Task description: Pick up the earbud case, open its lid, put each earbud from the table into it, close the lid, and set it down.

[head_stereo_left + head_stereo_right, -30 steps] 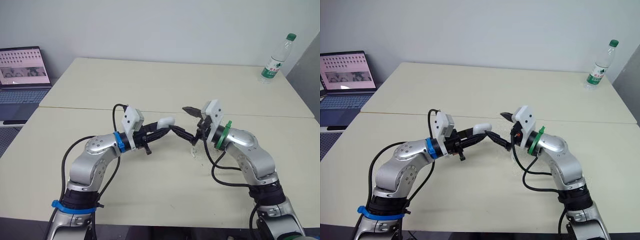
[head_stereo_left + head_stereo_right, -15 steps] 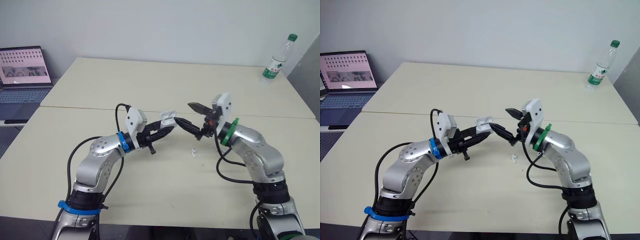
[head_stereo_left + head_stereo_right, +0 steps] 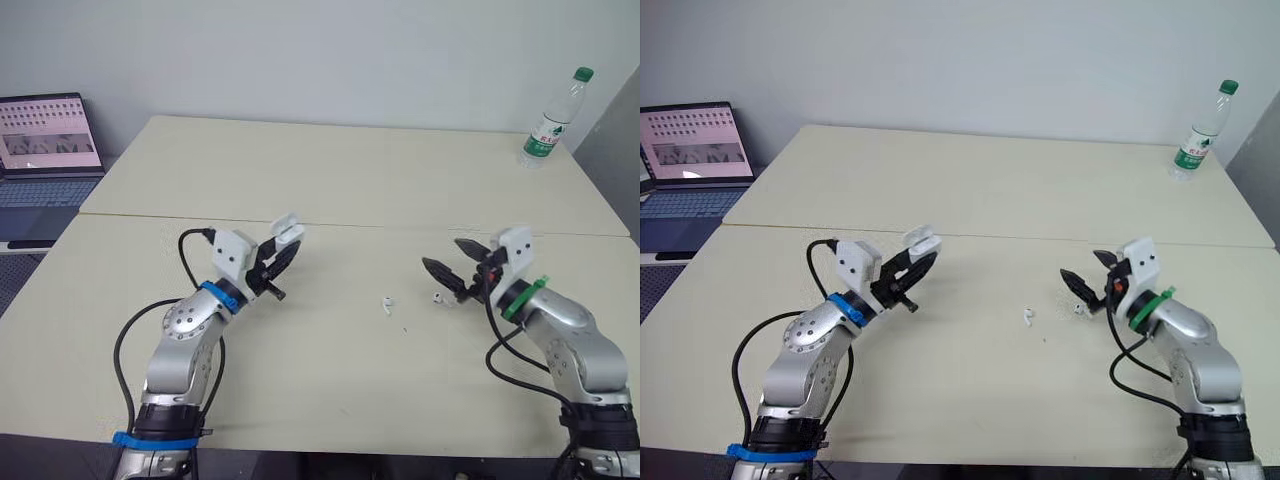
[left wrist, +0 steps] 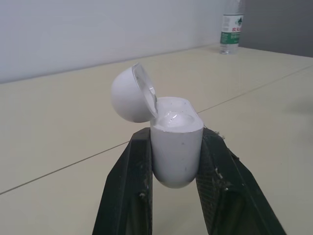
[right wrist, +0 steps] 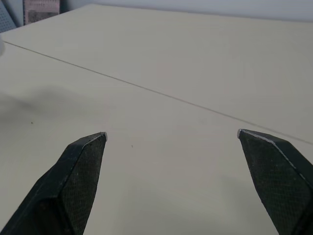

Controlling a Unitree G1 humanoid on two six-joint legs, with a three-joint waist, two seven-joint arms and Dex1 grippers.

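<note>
My left gripper (image 3: 283, 252) is shut on the white earbud case (image 4: 176, 147) and holds it up above the table's left half. The case's lid (image 4: 130, 93) stands swung open. Two white earbuds lie on the table: one (image 3: 386, 305) near the middle, the other (image 3: 438, 298) just under my right gripper. My right gripper (image 3: 447, 256) hangs low over the table on the right, open wide with nothing between its fingers (image 5: 83, 161).
A water bottle (image 3: 548, 120) stands at the table's far right corner. A laptop (image 3: 45, 150) sits off the table's left side. A seam (image 3: 360, 224) runs across the table behind both grippers.
The two grippers were meeting at the case in mid-air; they have drawn apart. The left carried the case leftward, its lid now open. The right swung right and down near an earbud.
</note>
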